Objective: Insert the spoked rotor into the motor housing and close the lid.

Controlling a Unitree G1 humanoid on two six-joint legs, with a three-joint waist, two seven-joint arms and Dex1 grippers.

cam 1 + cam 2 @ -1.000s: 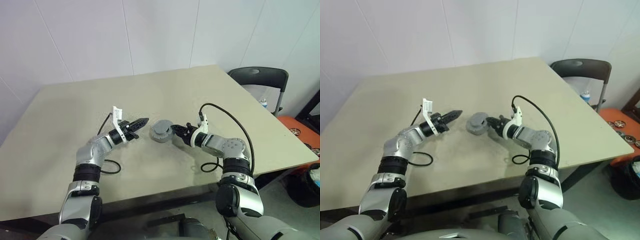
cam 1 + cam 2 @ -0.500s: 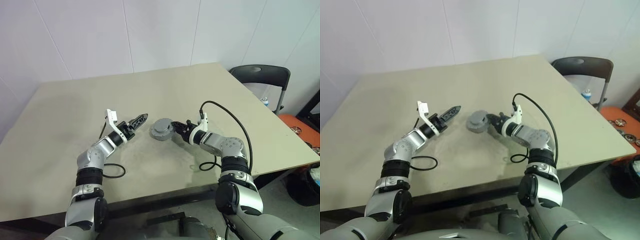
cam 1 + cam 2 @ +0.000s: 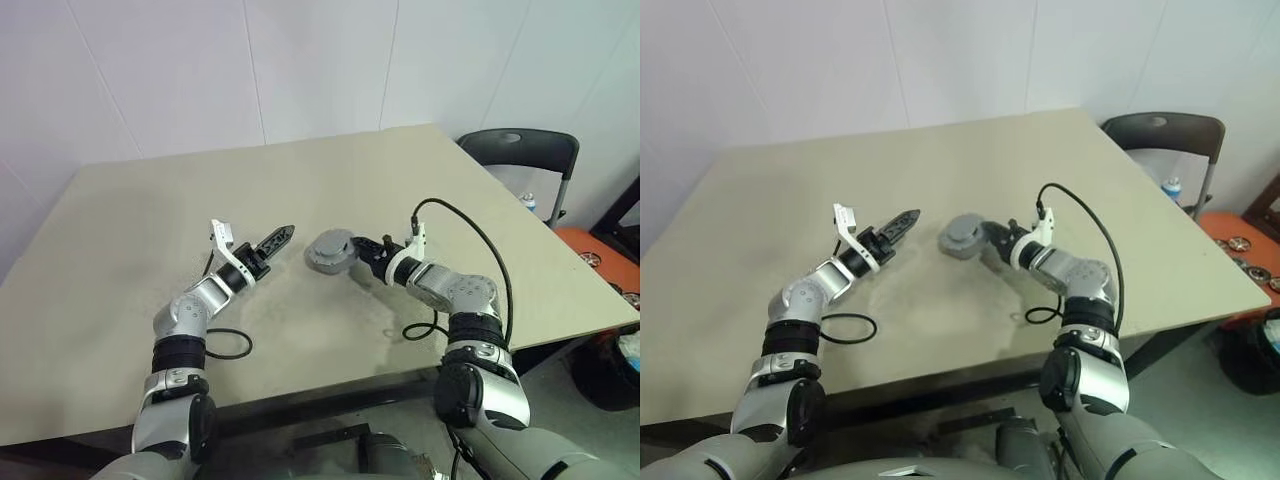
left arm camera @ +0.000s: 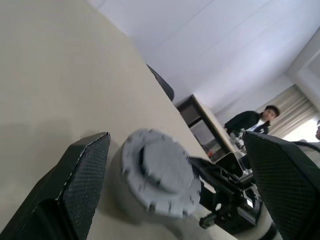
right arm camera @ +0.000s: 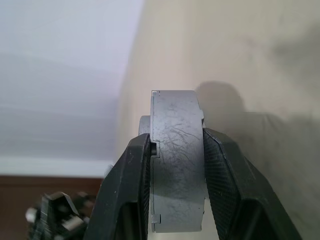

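The right tool [image 3: 366, 250] is pinching the motor housing [image 3: 329, 250] with the lid [image 4: 159, 169] seated on it, its two black, cross-hatched fingers [image 5: 131, 192] pressing on the flat faces of the stack. The grey assembly is hanging tilted above the beige desk [image 3: 130, 240], near its middle, with the lid's face looking up and toward the left tool [image 3: 275, 238]. It is a short matte cylinder, wider than thick, faintly scratched along its side wall; the lid is showing a notched, segmented rim and a raised round hub. The left tool is hovering just beside it, apart, fingers spread wide and holding nothing.
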